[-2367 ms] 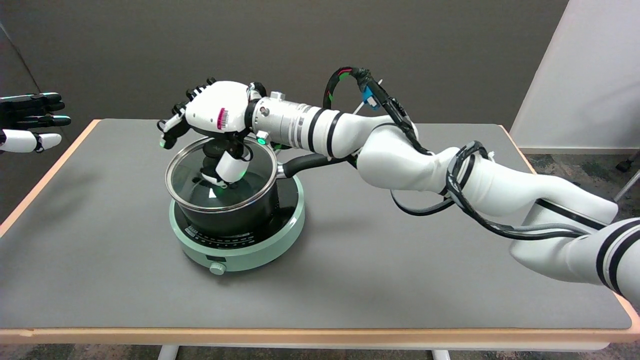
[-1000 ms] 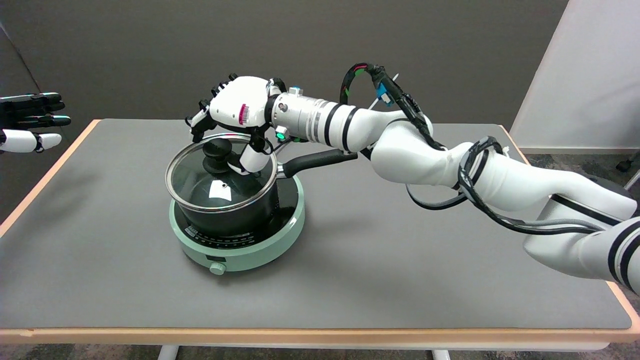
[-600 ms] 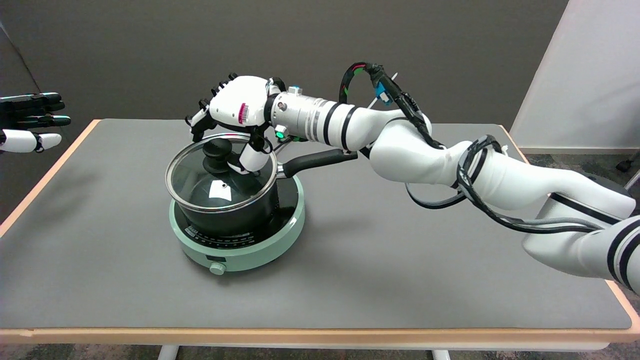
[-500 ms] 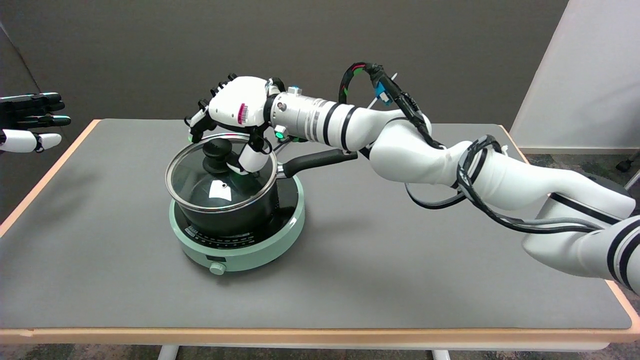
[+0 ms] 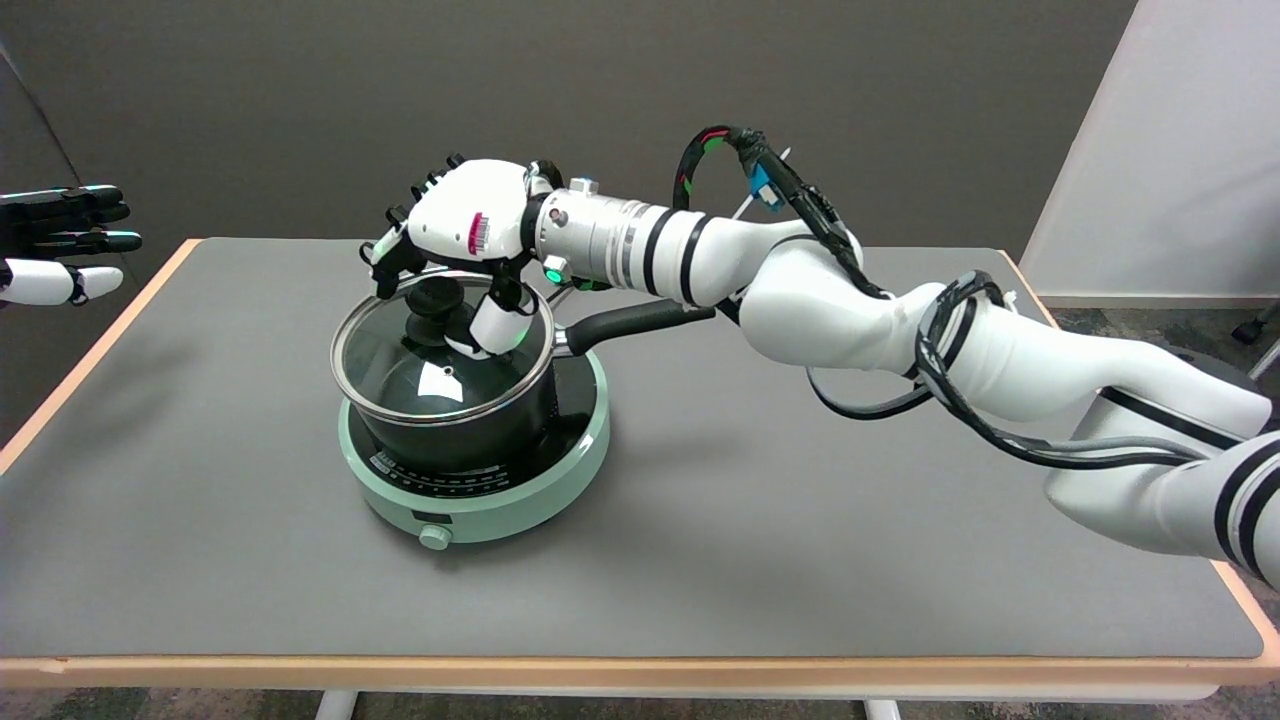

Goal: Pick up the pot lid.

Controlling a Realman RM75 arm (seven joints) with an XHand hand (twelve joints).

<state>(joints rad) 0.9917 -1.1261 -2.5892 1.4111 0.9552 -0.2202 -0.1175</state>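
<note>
Glass pot lid seated on black pot, itself on mint-green hotplate left of table centre. Right hand just above lid's black knob, fingers spread around it, thumb beside; holding nothing, contact unclear.

A black pot with a long black handle is sitting on a round pale green cooker, which is resting on the grey table left of centre. The cooker's knob is facing the table's near edge. A pale wooden edge is bordering the table.
</note>
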